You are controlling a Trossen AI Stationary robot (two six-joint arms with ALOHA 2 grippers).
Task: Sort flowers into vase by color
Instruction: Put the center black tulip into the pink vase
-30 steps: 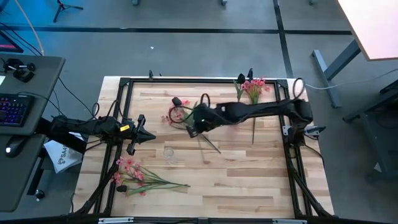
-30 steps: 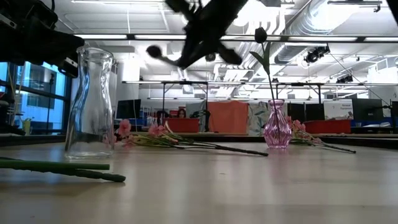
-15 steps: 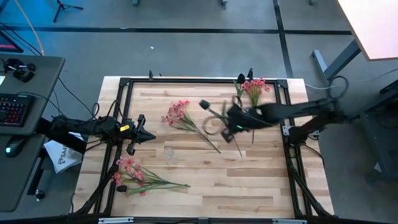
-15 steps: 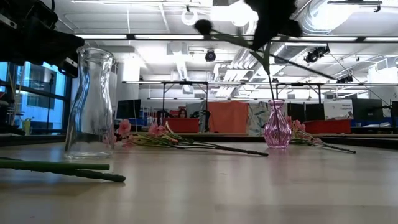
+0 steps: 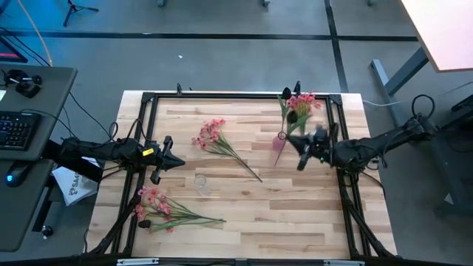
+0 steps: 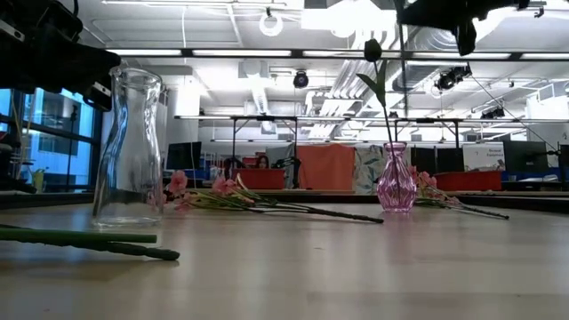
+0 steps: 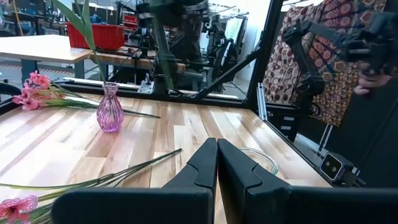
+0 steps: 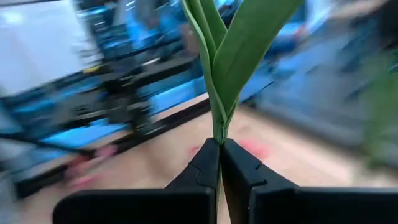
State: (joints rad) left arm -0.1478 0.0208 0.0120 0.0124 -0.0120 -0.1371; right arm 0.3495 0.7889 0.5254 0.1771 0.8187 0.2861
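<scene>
The right gripper (image 5: pixel 304 150) has swung across the table in abt a second: from the centre-left, nr the pink bunch (image 5: pixel 211 134), over to the right side, now just beside the pink vase (image 5: pixel 281 137). Its fingers are pinched tight on a green tulip stem (image 8: pixel 219 93), leaves fanning up past the tips in the right wrist view. The pink bunch at centre lies flat and untouched, so the arm lifted the dark-bud stem, not the pink ones.

In the low view the vase (image 6: pixel 396 178) already has one dark-bud tulip (image 6: pixel 373 52) standing in it; the carried stem hangs close by, above the neck. Judgement: dark flowers are going into this vase, and the next step is lining the stem end up w/ the narrow neck, which is tricky given the long stem and a small, light vase that could tip.

Clear glass carafe (image 6: pixel 131 147) stands empty; two more pink bunches lie at the near-left (image 5: pixel 159 207) and far-right (image 5: pixel 303 103) corners. Left gripper (image 5: pixel 166 157) waits at the left edge, fingers pressed together on nothing.
</scene>
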